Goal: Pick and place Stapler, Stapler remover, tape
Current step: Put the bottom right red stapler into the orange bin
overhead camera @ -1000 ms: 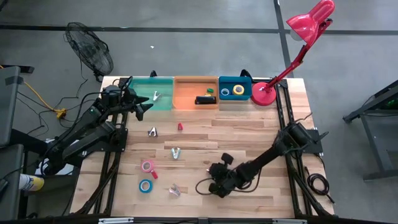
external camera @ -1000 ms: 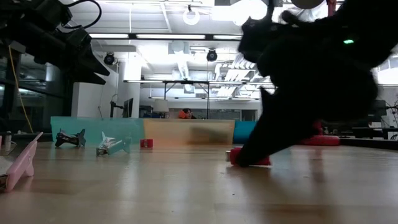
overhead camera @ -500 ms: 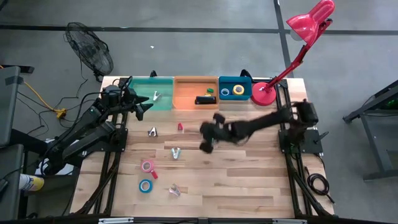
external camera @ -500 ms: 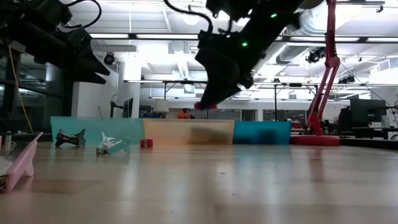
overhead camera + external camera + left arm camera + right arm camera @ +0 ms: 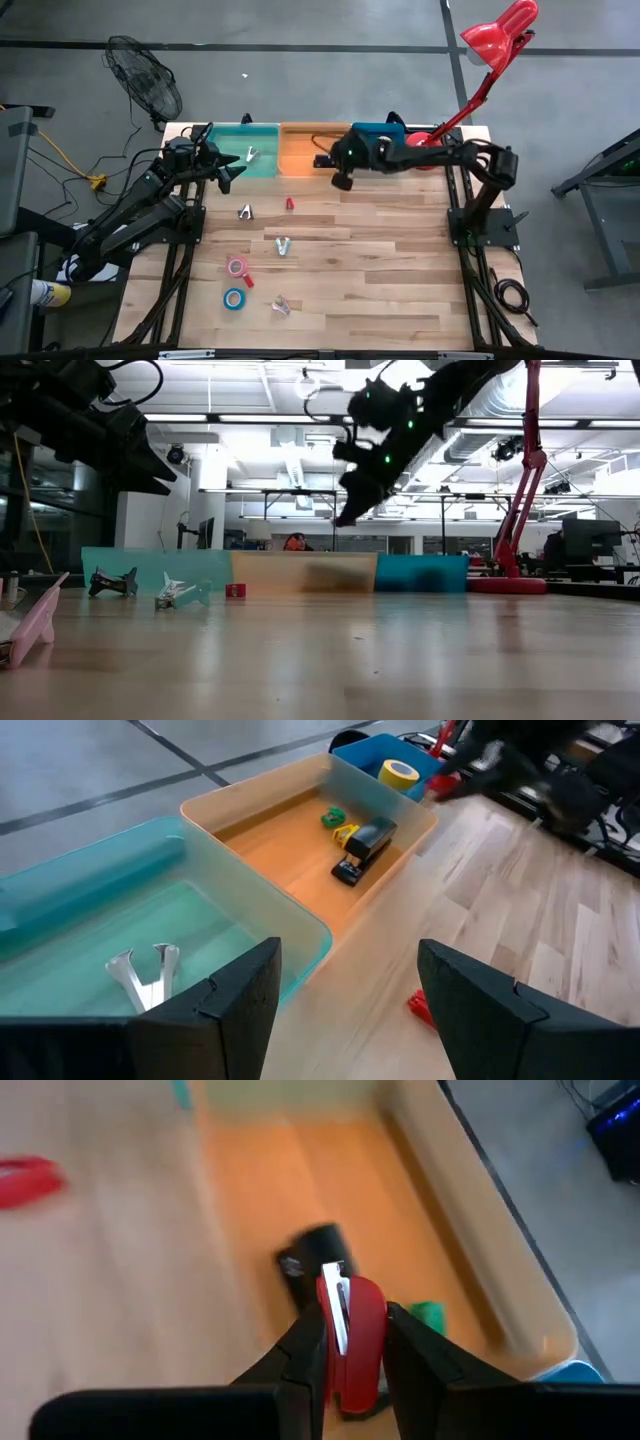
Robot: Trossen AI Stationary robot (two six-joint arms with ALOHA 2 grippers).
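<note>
Above the near edge of the orange plastic bin (image 5: 314,148), the right end effector (image 5: 345,1342) pinches a small red stapler (image 5: 352,1342) between its two dark fingers (image 5: 306,1350), held in the air over the bin's floor. Below it in the bin lie a small black oblong stapler (image 5: 362,846) and a little green object (image 5: 333,817). A yellow ring of tape (image 5: 401,773) sits in the blue bin (image 5: 378,140) just beside, and a metal staple remover (image 5: 144,972) lies in the green bin (image 5: 243,148) on the other side. On the wooden table (image 5: 400,270) well apart from the bins lie a pink tape roll (image 5: 237,266), a light blue tape roll (image 5: 233,298), a small red piece (image 5: 290,203) and more metal staple removers (image 5: 283,245). The left end effector (image 5: 340,995) hangs beside the green bin, fingers spread and holding nothing.
</note>
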